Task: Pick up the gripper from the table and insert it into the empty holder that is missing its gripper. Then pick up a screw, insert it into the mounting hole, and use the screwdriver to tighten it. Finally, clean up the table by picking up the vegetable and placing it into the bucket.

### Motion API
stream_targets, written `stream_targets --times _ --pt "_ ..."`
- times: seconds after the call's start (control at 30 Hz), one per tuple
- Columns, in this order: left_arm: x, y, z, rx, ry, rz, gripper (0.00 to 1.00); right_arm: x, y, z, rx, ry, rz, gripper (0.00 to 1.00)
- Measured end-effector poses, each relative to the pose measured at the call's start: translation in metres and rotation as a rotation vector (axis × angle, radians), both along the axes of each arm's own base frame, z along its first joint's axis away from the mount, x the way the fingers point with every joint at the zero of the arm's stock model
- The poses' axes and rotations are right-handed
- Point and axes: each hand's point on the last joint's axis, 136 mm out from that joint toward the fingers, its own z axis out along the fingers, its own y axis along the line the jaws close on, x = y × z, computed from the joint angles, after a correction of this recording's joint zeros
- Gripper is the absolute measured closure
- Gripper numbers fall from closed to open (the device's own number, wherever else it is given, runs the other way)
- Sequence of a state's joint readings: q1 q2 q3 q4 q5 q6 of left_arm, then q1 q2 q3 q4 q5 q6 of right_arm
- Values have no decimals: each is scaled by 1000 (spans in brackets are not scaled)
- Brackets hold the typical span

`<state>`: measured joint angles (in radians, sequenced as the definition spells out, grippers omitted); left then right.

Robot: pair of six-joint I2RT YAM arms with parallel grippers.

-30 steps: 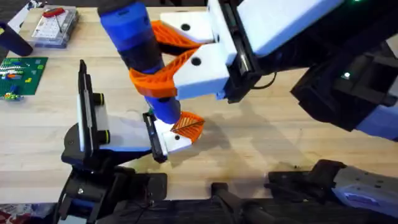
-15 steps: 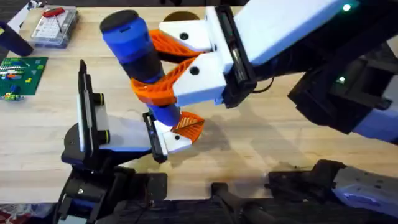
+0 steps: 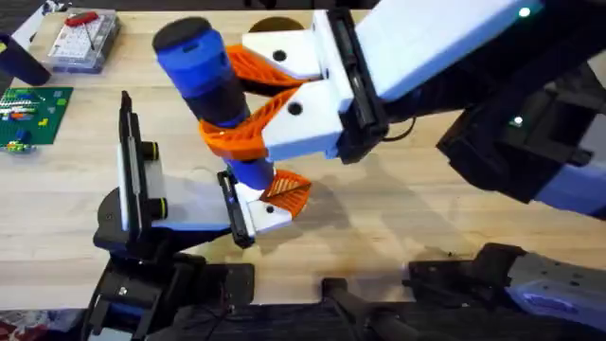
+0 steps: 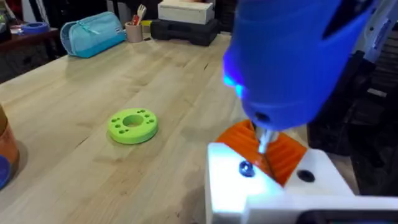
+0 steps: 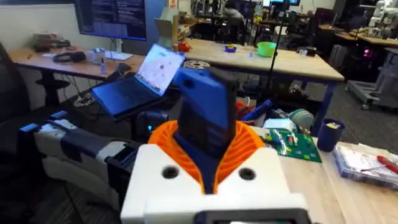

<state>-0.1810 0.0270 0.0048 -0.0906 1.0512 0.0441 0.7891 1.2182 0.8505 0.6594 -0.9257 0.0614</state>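
My right gripper (image 3: 237, 106) reaches across from the right and is shut on the screwdriver (image 3: 210, 85), blue with a black cap and band. In the right wrist view the screwdriver (image 5: 205, 121) stands between the orange pads (image 5: 250, 144). Its tip points down at the white gripper piece with an orange pad (image 3: 279, 197), which sits in the holder (image 3: 180, 204) on the left arm. In the left wrist view the bit (image 4: 264, 138) comes down close beside a small screw (image 4: 247, 168) in that white piece (image 4: 273, 186). The bucket (image 4: 4, 155) shows at the edge. The vegetable is out of view.
A flat green disc with holes (image 4: 132, 124) lies on the table beyond the holder. A green circuit board (image 3: 33, 109) and a clear plastic box (image 3: 85, 38) sit at the far left. A light blue pouch (image 4: 93, 34) lies at the table's far edge.
A second ago the screwdriver's cap was cut off by the top edge. The right gripper has since brought it slightly nearer and lower, then held still.
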Motion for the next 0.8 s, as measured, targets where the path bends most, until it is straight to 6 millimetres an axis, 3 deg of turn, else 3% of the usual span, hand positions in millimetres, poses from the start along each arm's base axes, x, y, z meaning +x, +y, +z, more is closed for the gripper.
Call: stream_targets --times 0.23,0.8 --pt "0 0 0 0 0 0 986 7 7 -11 -16 9 -1 944" --pt "0 0 0 0 0 0 986 7 7 -11 -14 6 -1 942"
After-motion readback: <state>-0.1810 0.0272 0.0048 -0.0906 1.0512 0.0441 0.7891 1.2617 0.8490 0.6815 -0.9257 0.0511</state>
